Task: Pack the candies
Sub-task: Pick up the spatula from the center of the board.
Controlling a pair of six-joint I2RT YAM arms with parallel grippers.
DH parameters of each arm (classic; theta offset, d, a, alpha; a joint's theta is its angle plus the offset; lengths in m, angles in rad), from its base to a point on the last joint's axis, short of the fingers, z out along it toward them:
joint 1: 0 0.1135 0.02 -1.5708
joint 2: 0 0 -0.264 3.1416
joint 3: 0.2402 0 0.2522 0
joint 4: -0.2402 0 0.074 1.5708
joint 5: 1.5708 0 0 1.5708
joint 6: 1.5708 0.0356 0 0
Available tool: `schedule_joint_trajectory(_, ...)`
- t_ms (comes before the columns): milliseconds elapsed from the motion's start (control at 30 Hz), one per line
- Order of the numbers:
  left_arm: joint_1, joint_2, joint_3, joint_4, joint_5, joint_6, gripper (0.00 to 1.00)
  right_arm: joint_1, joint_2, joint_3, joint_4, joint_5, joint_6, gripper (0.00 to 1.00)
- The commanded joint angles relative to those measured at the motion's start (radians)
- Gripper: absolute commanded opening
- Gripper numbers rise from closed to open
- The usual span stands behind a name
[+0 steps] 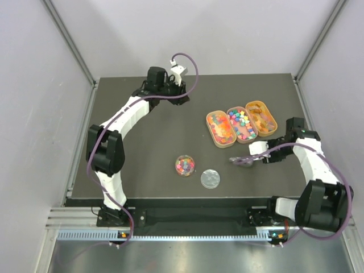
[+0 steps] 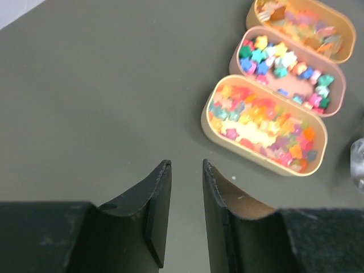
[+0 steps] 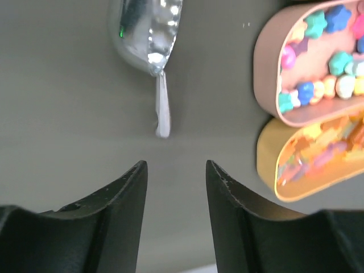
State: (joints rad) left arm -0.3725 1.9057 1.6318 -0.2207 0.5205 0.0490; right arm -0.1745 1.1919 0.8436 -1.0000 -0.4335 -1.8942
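Right wrist view: the right hand stands partly open and empty, with the shiny metal scoop lying on the dark worktop just beyond. The left hand is parted and empty too. The tiny multicoloured candies lie in three tan oval trays farther off. Scooping seems next: it needs a grasp on the thin handle.

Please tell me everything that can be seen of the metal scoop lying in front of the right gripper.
The metal scoop looks like shiny, silver-coloured metal, with a rounded bowl and a thin, flat handle. It lies on the dark table, its handle pointing toward the right gripper, which is open and does not touch it. It sits apart from the tan trays. The picture's edge cuts off the bowl, so whether it holds anything cannot be told.
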Motion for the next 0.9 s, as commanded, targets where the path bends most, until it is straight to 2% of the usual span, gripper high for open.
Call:
schedule_joint_trajectory(0, 0.017, -0.071, -0.026, -0.04, -0.05, 0.094, 0.34, -0.011, 0.07, 0.012, 0.057, -0.113, -0.069, 0.46)
schedule_joint_trajectory(300, 0.011, -0.042, -0.035, -0.048, -0.086, 0.124, 0.34, -0.011, 0.222, 0.057, 0.052, -0.119, -0.101, 0.47)
schedule_joint_trajectory(433, -0.003, -0.027, -0.033, -0.055, -0.126, 0.16, 0.34, -0.01, 0.3, 0.109, -0.003, -0.11, -0.138, 0.48)
schedule_joint_trajectory(733, -0.048, 0.019, -0.015, -0.06, -0.223, 0.218, 0.34, -0.016, 0.379, 0.121, -0.095, -0.027, -0.307, 0.48)
schedule_joint_trajectory(867, -0.057, 0.019, -0.02, -0.06, -0.231, 0.221, 0.34, -0.051, 0.376, 0.147, -0.118, -0.056, -0.321, 0.48)
